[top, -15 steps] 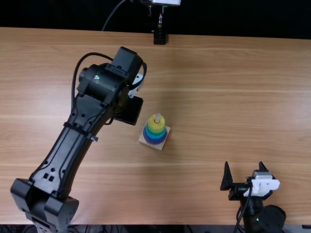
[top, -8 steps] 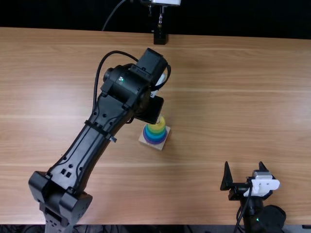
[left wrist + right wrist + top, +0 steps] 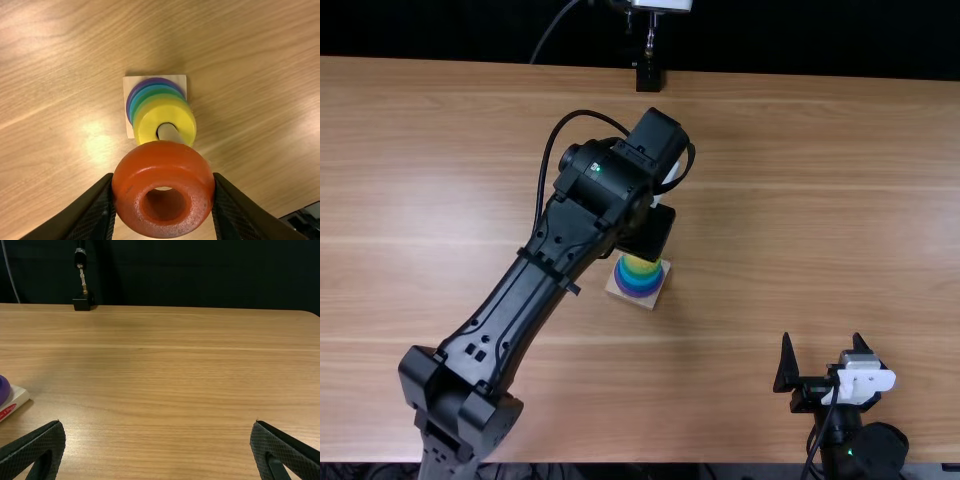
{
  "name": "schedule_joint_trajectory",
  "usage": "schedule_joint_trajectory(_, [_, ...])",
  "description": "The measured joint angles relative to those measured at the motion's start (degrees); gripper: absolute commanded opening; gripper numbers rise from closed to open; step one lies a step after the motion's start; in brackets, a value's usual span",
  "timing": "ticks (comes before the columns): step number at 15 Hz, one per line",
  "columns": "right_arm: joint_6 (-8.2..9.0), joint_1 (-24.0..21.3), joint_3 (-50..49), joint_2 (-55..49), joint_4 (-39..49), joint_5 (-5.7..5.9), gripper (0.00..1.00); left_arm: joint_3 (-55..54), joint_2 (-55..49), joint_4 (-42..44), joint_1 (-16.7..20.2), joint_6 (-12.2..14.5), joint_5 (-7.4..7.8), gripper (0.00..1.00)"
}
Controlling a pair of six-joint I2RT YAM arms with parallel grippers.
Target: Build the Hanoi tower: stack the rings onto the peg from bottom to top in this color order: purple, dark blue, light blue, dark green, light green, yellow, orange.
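And here's the last piece of the tower: the left gripper [image 3: 163,185] has the thick, glossy orange ring [image 3: 163,220] pinched between its two fingers, hole showing, just beside the pale wooden peg [image 3: 170,133] as the left wrist view has it. On the square wooden base [image 3: 180,81], purple [image 3: 638,293] sits lowest, blue and green bands above it, and the yellow ring [image 3: 144,122] on top, peg poking through. So, by my read, it's the capping step! What's wanted is hole centred over peg tip, ring level, straight down, then let go; off-centre, it could catch the tip. Over on the right, the other gripper [image 3: 158,427] waits with fingers spread wide, above bare wooden table [image 3: 165,390].
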Motion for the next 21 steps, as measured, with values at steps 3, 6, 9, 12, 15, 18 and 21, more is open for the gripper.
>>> schedule_joint_trajectory(3, [0.00,-0.02,0.00,0.00,-0.04,0.00,1.00,0.00,0.68,0.00,-0.61,-0.04,0.00,0.00])
schedule_joint_trajectory(6, [0.00,0.00,0.00,0.00,-0.04,-0.02,1.00,0.00,0.92,-0.02,-0.74,-0.04,0.02,0.00])
schedule_joint_trajectory(9, [-0.02,0.00,0.00,0.00,-0.04,0.02,1.00,0.00,1.84,0.31,-0.98,-0.02,-0.13,0.00])
schedule_joint_trajectory(12, [-0.02,0.00,0.00,0.00,0.02,0.00,1.00,0.00,4.13,0.37,-1.01,-0.02,-0.13,0.00])
schedule_joint_trajectory(15, [-0.02,0.00,0.00,0.00,-0.02,0.02,1.00,0.00,4.68,0.31,-1.01,-0.02,0.02,0.18])
schedule_joint_trajectory(18, [0.00,0.00,0.00,0.00,-0.02,-0.02,1.00,0.00,4.76,-0.33,-1.05,0.00,0.46,1.00])
schedule_joint_trajectory(21, [-0.02,-0.02,0.00,0.00,-0.02,-0.02,1.00,0.00,4.76,-0.81,-1.16,-0.02,3.10,1.00])
